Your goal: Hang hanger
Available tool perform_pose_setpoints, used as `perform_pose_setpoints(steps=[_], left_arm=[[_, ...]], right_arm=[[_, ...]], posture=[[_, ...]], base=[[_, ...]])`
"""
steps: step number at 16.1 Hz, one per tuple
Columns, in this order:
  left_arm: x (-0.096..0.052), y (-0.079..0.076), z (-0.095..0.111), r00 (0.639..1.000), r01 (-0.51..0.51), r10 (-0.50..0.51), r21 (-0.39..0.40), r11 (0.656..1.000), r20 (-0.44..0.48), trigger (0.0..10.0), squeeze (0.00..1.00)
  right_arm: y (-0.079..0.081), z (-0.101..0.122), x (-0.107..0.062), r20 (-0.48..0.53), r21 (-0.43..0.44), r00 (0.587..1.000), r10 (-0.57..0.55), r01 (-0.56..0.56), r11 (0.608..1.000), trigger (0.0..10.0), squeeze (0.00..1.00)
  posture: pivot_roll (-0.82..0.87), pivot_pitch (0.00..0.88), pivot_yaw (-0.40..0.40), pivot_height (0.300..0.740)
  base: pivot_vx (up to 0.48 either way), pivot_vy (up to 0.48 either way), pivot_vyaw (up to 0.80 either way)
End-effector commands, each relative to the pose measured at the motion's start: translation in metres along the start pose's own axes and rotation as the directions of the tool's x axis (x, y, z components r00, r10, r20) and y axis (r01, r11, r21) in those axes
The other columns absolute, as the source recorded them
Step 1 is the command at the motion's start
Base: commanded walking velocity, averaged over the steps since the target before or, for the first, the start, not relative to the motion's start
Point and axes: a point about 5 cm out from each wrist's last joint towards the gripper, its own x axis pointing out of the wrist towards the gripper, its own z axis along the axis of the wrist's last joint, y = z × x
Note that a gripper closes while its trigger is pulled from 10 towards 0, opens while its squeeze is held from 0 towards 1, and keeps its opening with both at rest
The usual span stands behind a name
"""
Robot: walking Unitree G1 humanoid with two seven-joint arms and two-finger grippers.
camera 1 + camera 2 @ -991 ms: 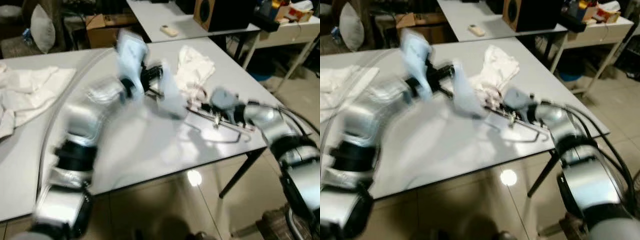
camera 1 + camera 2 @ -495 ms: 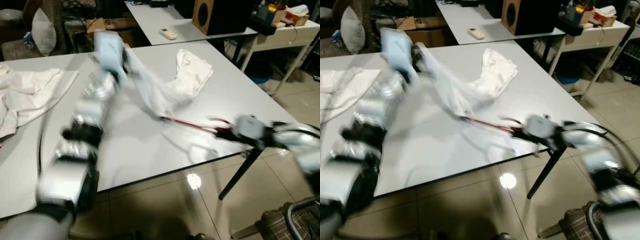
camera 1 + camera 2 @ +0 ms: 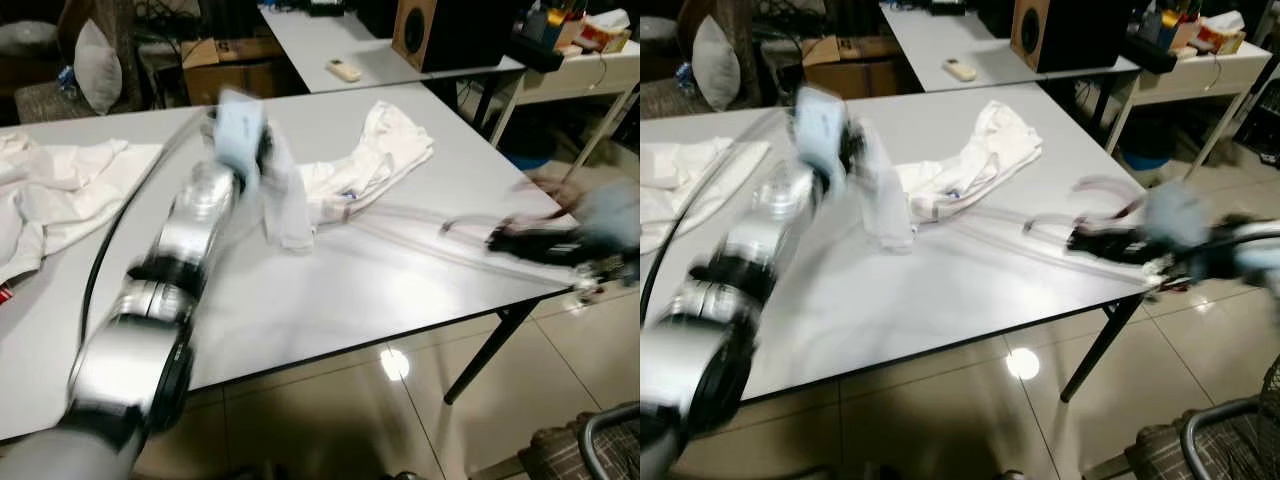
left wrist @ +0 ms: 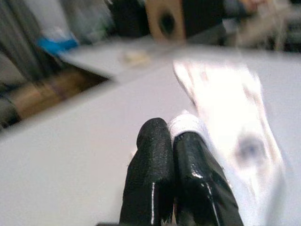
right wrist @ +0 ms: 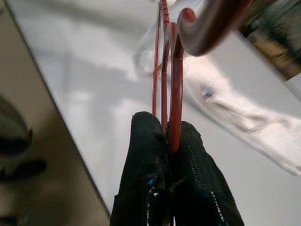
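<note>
Motion blur smears both arms above a white table (image 3: 330,300). At the table's right near corner the right gripper (image 5: 170,136) has its two black fingers pressed together on a red hanger (image 5: 173,89), the thin red bars running out from between the fingertips and the curved hook (image 5: 211,26) showing beyond them; in the head views the hanger appears only as blurred reddish streaks reaching from the right gripper across the table to the white garment, so its exact pose there cannot be told. Over the middle of the table the left gripper (image 4: 170,136) is raised, its fingers closed on a fold of white garment (image 3: 345,180), with a pinch of cloth poking out between the tips. From that grip a strip of the cloth hangs down to the tabletop, while the rest of the garment lies spread toward the far right part of the table. Another white cloth (image 3: 55,195) lies crumpled on the left side of the table. A second table (image 3: 340,40) stands farther back with a small remote (image 3: 345,69) on it and a speaker (image 3: 440,30) to its right.
</note>
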Motion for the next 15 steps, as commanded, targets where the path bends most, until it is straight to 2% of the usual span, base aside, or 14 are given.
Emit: perform_pose_setpoints(steps=[1, 3, 4, 5, 6, 7, 8, 9, 10, 12, 13, 14, 15], left_arm=[[-0.008, -0.003, -0.005, 0.995, 0.091, -0.09, 0.052, 0.994, -0.032, 10.0, 1.0], [-0.027, -0.013, -0.02, 0.975, 0.211, -0.206, 0.051, 0.976, -0.086, 10.0, 1.0], [-0.044, -0.021, -0.028, 0.943, 0.31, -0.299, 0.06, 0.949, -0.144, 10.0, 1.0], [-0.051, -0.023, -0.031, 0.925, 0.355, -0.337, 0.078, 0.932, -0.176, 10.0, 1.0], [-0.071, -0.029, -0.036, 0.858, 0.49, -0.446, 0.148, 0.859, -0.255, 10.0, 1.0], [-0.085, -0.034, -0.035, 0.797, 0.588, -0.521, 0.197, 0.785, -0.305, 10.0, 1.0], [-0.094, -0.035, -0.03, 0.757, 0.642, -0.563, 0.22, 0.734, -0.33, 10.0, 1.0], [-0.1, -0.036, -0.023, 0.732, 0.673, -0.593, 0.22, 0.706, -0.336, 10.0, 1.0], [-0.105, -0.037, -0.014, 0.722, 0.685, -0.62, 0.191, 0.703, -0.306, 10.0, 1.0], [-0.112, -0.042, 0.01, 0.707, 0.706, -0.683, 0.119, 0.698, -0.185, 10.0, 1.0], [-0.114, -0.043, 0.014, 0.701, 0.712, -0.695, 0.107, 0.694, -0.158, 10.0, 1.0], [-0.114, -0.046, 0.018, 0.703, 0.712, -0.698, 0.124, 0.692, -0.14, 10.0, 1.0], [-0.114, -0.044, 0.014, 0.713, 0.7, -0.671, 0.168, 0.694, -0.203, 10.0, 1.0]], right_arm=[[0.002, 0.006, -0.007, 0.023, 0.015, 0.999, -0.037, 0.037, 0.999, 10.0, 0.0], [0.009, 0.005, -0.011, -0.006, 0.05, 0.997, -0.08, 0.08, 0.996, 10.0, 0.0], [0.012, 0.0, -0.011, -0.039, 0.085, 0.991, -0.128, 0.131, 0.988, 10.0, 0.0], [0.014, -0.001, -0.011, -0.054, 0.103, 0.987, -0.15, 0.155, 0.983, 10.0, 0.0], [0.011, -0.005, -0.008, -0.082, 0.132, 0.969, -0.234, 0.244, 0.961, 10.0, 0.0], [0.008, -0.007, -0.003, -0.089, 0.154, 0.952, -0.293, 0.304, 0.94, 10.0, 0.0], [0.007, -0.006, 0.002, -0.082, 0.171, 0.944, -0.318, 0.328, 0.929, 10.0, 0.0], [0.008, -0.006, 0.008, -0.08, 0.19, 0.941, -0.329, 0.338, 0.922, 10.0, 0.0], [0.008, -0.008, 0.014, -0.1, 0.191, 0.93, -0.353, 0.366, 0.911, 10.0, 0.0], [0.002, -0.018, 0.02, -0.179, 0.254, 0.89, -0.42, 0.455, 0.854, 10.0, 0.0], [0.001, -0.019, 0.021, -0.195, 0.271, 0.879, -0.435, 0.475, 0.837, 10.0, 0.0], [-0.003, -0.021, 0.026, -0.211, 0.296, 0.857, -0.47, 0.514, 0.805, 10.0, 0.0], [-0.003, -0.019, 0.034, -0.205, 0.311, 0.852, -0.483, 0.524, 0.793, 10.0, 0.0]], posture=[[-0.09, 0.0, 0.063, 0.74], [-0.09, 0.0, 0.065, 0.74], [-0.09, 0.0, 0.066, 0.74], [-0.09, 0.0, 0.066, 0.74], [-0.08, 0.0, 0.066, 0.74], [-0.08, 0.0, 0.065, 0.74], [-0.08, 0.0, 0.063, 0.74], [-0.08, 0.0, 0.059, 0.74], [-0.08, 0.0, 0.058, 0.74], [-0.07, 0.0, 0.055, 0.74], [-0.07, 0.0, 0.055, 0.74], [-0.07, 0.0, 0.051, 0.74], [-0.07, 0.0, 0.051, 0.74]], base=[[0.0, 0.0, 0.0], [0.0, 0.0, 0.0], [0.0, 0.0, 0.0], [0.0, 0.0, 0.0], [0.0, 0.0, 0.0], [0.0, 0.0, 0.0], [0.0, 0.0, 0.0], [0.0, 0.0, 0.0], [0.0, 0.0, 0.0], [0.0, 0.0, 0.0], [0.0, 0.0, 0.0], [0.0, 0.0, 0.0], [0.0, 0.0, 0.0]])
